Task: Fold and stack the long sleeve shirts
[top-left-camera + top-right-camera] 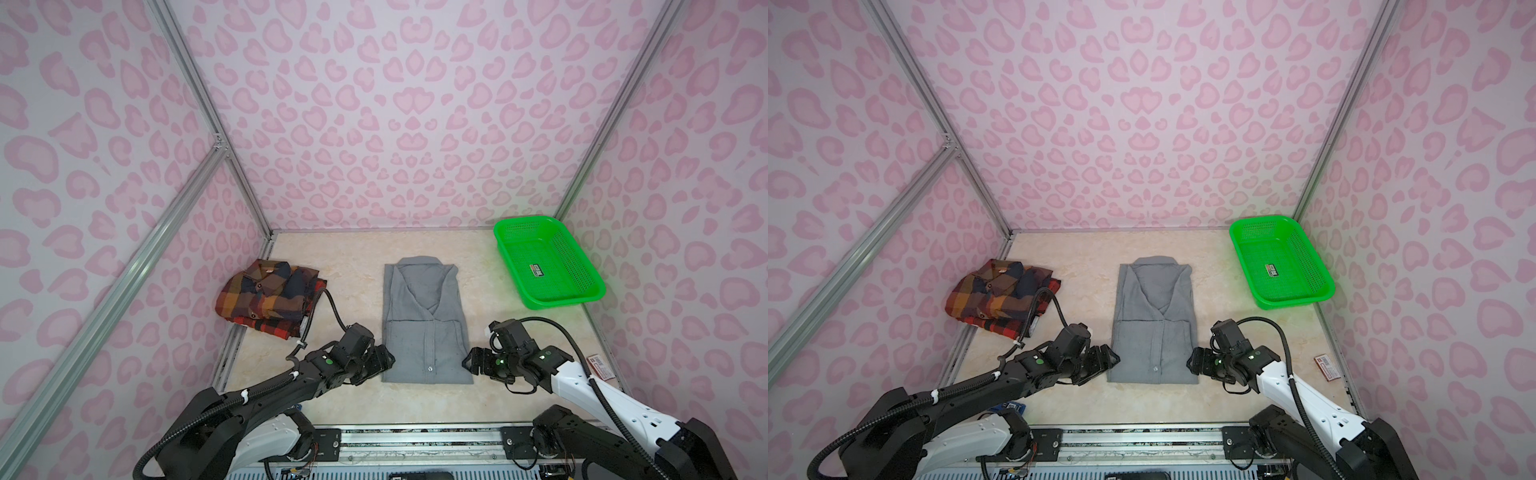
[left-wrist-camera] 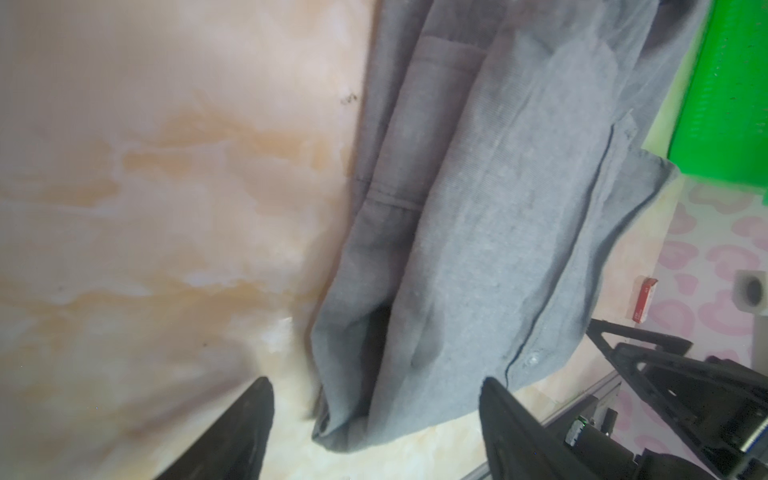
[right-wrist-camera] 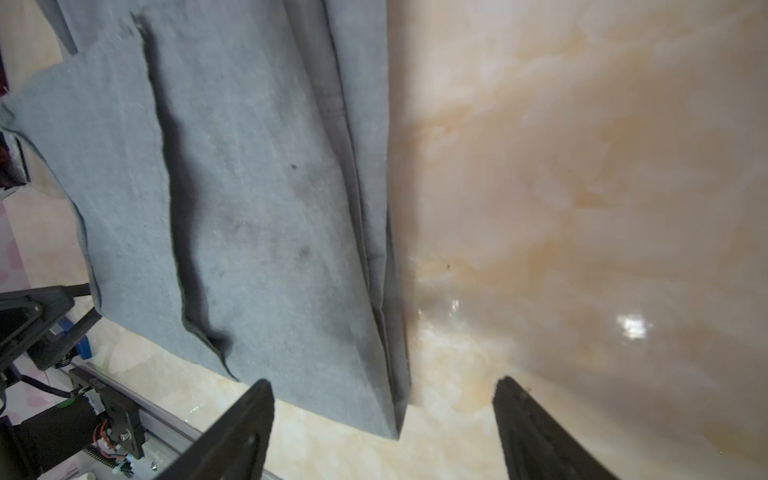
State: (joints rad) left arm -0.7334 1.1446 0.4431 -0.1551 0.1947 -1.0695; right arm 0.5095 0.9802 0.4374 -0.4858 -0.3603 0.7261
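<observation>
Left gripper (image 1: 387, 360) and right gripper (image 1: 468, 362) sit at gray shirt (image 1: 426, 328) hem corners, jaws wide, empty. Likely staged for hem-up fold; plaid shirt (image 1: 270, 297) already folded.

The gray shirt (image 1: 426, 316) lay flat in the middle of the table (image 1: 353, 266), folded into a neat rectangle, front up, collar toward the back wall. The plaid shirt (image 1: 270, 297), checked orange, red, brown and navy, sat well apart to its left, a thicker, looser folded bundle with the collar on top.

The gray shirt (image 1: 426, 332) is plain, the plaid shirt (image 1: 266, 295) orange-red-navy, the basket (image 1: 561, 300) green.
</observation>
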